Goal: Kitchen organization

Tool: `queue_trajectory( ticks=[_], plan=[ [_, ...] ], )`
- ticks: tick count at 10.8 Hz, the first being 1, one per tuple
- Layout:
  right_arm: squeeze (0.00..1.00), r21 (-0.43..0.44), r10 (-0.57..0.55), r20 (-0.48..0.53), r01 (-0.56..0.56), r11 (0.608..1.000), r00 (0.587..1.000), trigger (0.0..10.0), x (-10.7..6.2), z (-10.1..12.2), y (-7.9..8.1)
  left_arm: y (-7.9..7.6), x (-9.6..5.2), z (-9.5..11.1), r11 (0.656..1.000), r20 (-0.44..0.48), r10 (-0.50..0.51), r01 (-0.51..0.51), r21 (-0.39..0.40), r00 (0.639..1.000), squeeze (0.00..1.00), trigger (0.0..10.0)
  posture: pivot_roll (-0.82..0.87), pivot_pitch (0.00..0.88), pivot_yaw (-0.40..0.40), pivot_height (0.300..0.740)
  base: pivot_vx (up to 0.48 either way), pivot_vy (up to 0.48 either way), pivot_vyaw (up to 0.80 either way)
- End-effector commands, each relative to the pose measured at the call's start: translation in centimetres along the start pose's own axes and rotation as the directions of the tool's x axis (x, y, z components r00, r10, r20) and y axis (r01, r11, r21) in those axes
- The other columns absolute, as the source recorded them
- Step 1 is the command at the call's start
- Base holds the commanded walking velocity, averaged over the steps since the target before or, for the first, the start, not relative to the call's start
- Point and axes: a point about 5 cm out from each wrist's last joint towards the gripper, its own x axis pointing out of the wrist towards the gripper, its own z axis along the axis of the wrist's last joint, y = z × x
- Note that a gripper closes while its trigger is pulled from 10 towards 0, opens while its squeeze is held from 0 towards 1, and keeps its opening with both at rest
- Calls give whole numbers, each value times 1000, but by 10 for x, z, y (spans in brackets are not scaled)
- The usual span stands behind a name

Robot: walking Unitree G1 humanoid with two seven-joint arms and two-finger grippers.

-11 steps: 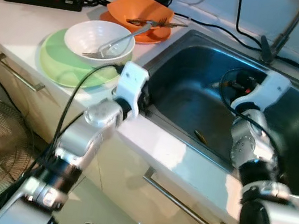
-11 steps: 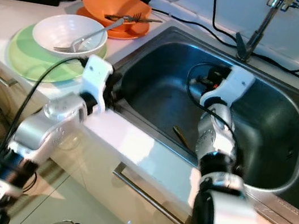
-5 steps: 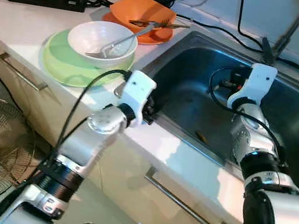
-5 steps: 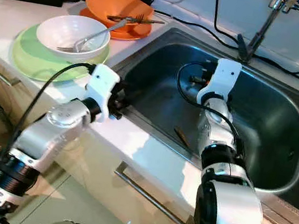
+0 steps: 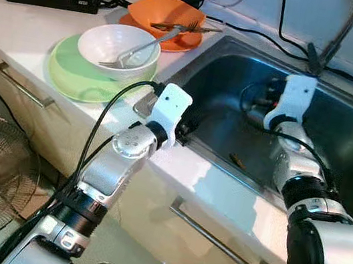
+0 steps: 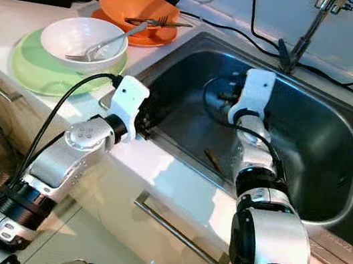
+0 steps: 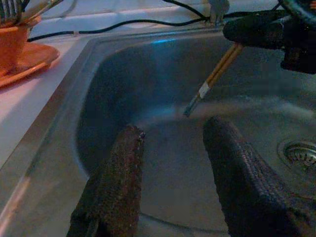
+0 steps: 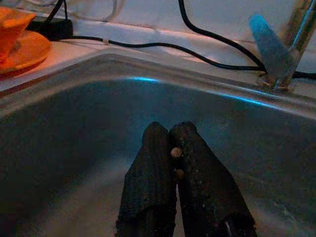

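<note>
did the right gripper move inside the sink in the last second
Yes. The right gripper, shut on chopsticks, has shifted toward the robot's left within the sink, away from the faucet side and nearer the left gripper.

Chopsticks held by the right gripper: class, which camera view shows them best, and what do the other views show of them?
The left wrist view: the chopsticks slant down from the right gripper over the sink, shafts and pale tips clear. The right wrist view shows just their two round ends between the shut fingers. In the eye views the gripper is in the sink, but the chopsticks cannot be made out.
</note>
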Motion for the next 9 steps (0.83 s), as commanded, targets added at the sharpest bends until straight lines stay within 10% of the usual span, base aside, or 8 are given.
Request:
queue_trajectory(
  ticks=[1,4,5,6,9],
  plan=[
    [0,-37,18,4,-18,999,1000,10000,4,7,4,-1,3,4,1000,12,-13,13,-6,1000,0,10000,80,86,-41,740,0,0,0],
    [0,-104,56,-48,-60,993,997,10000,5,5,10,-3,5,5,999,18,-28,28,-35,999,0,10000,81,93,-45,740,0,0,0],
    [180,-123,75,-78,-85,989,994,10000,5,1,14,-3,5,5,999,20,-35,36,-41,999,0,10000,82,94,-45,740,0,0,0],
    [961,-130,91,-96,-103,986,991,10000,4,-1,17,-4,5,6,998,25,-40,41,-44,999,0,10000,86,94,-48,740,0,0,0],
    [1000,-119,67,-80,-76,990,995,10000,6,3,18,-4,4,7,997,31,-46,48,-53,998,0,10000,89,96,-52,740,0,0,0]
  ],
)
